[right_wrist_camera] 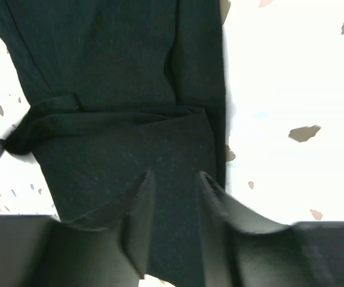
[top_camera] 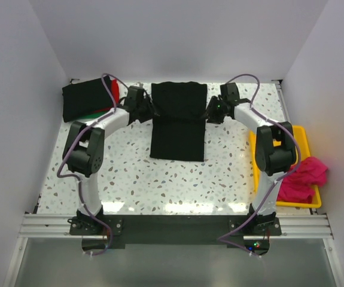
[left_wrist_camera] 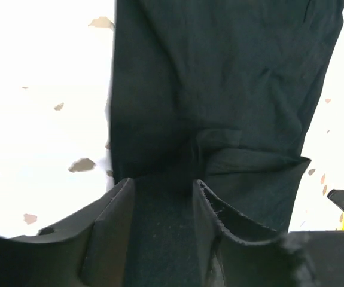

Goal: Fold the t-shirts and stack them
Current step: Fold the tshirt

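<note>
A black t-shirt lies in the middle of the table as a long strip, its near part folded up toward the far part. My left gripper is at the strip's left edge and my right gripper at its right edge, both level with the folded part's loose edge. In the left wrist view the fingers of the left gripper stand apart over the black cloth. The right gripper also has its fingers apart above the shirt. Neither grips the cloth. A magenta-pink t-shirt lies crumpled at the right.
At the back left lies a folded black shirt on top of red and green cloth. The yellow tray sits at the table's right edge under the magenta shirt. White walls close in the back and sides.
</note>
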{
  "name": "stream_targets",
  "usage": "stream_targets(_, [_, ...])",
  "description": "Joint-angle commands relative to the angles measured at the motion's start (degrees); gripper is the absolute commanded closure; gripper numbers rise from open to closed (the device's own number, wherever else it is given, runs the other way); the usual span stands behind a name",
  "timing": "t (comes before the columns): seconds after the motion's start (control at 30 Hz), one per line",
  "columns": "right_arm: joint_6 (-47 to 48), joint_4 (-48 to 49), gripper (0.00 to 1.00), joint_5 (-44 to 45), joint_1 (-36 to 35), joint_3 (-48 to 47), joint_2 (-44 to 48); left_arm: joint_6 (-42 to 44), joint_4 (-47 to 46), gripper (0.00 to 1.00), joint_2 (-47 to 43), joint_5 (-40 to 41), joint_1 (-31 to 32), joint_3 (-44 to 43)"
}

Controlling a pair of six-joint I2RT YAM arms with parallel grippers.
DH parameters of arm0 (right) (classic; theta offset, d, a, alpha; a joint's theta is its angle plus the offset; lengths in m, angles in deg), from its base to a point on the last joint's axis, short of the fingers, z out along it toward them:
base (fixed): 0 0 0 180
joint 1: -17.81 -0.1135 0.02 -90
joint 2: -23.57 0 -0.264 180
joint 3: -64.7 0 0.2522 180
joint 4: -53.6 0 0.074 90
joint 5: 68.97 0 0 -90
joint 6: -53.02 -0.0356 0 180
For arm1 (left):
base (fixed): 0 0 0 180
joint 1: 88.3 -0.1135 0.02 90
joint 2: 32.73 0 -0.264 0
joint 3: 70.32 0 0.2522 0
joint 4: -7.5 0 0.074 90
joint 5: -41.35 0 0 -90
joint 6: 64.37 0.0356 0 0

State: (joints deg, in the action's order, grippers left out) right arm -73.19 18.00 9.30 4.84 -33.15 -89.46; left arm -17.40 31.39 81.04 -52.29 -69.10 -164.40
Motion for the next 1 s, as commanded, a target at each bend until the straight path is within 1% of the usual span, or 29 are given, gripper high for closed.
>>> stream_targets(0.0, [3.6,-0.2,0.59,-0.8,0.6,-2.6,2.0,1.7,-2.3,0.49,-4.6,0.0,-1.2,-1.1])
stream_targets(0.07, [4.1,-0.4,0.58,-0.8,0.2,-1.3,3.3,-0.4,-3.4,0.49,-6.8,-0.5,-0.8,1.8])
stream_targets(0.13, [4.6,0.8,0.58,0.0,-1.3,0.7,5.6,-1.6,-4.7,0.59,-8.5,-0.3,0.8,4.5])
stream_targets(0.17, [4.8,1.0,0.60,2.2,-2.1,2.3,6.2,-2.6,-5.4,0.65,-9.7,0.4,1.7,6.7])
stream_targets(0.2, [5.0,1.5,0.68,2.8,-2.8,3.1,6.6,-2.9,-5.6,0.75,-10.1,1.3,2.4,7.5])
stream_targets(0.23, [5.0,2.2,0.69,3.4,-3.9,3.8,6.4,-3.2,-5.9,0.80,-10.2,1.7,3.7,8.2])
stream_targets(0.27, [4.8,2.5,0.71,3.4,-4.3,4.5,6.0,-3.7,-6.9,0.88,-9.6,1.6,4.2,9.0])
stream_targets(0.3, [4.7,2.9,0.74,3.0,-4.8,4.6,5.3,-3.8,-7.3,0.91,-9.0,1.3,4.5,9.0])
stream_targets(0.37, [4.4,3.2,0.77,2.6,-5.0,4.0,3.2,-3.7,-6.8,0.99,-6.2,0.8,5.0,7.5])
stream_targets(0.47, [4.2,5.1,0.78,2.2,-5.0,3.3,1.4,-2.4,-6.9,1.00,-3.1,1.4,4.9,4.9])
stream_targets(0.6, [4.4,2.9,0.79,3.5,-4.8,-0.3,-2.0,-2.0,-6.0,1.00,0.0,2.6,3.4,3.3])
stream_targets(0.7, [4.0,3.4,0.79,4.4,-4.6,-0.5,-4.3,-2.3,-6.8,1.00,1.6,3.5,2.5,4.9])
stream_targets(0.73, [3.9,3.9,0.81,4.3,-4.4,-0.6,-5.0,-2.3,-7.3,1.00,2.6,3.5,2.5,5.6])
stream_targets(0.77, [3.9,3.9,0.85,4.2,-4.4,-0.9,-6.7,-2.3,-7.4,1.00,3.3,3.5,2.4,5.8])
stream_targets(0.8, [3.7,3.1,0.86,4.2,-4.4,-1.2,-7.3,-2.3,-7.1,1.00,3.9,3.1,2.5,6.0])
stream_targets(0.87, [3.3,3.6,0.87,4.3,-4.4,-0.1,-7.6,-3.2,-7.1,1.00,4.7,2.9,2.5,7.0])
stream_targets(0.97, [3.1,4.8,0.86,5.3,-4.4,3.1,-6.6,-4.8,-8.5,1.00,2.9,3.2,2.5,11.0])
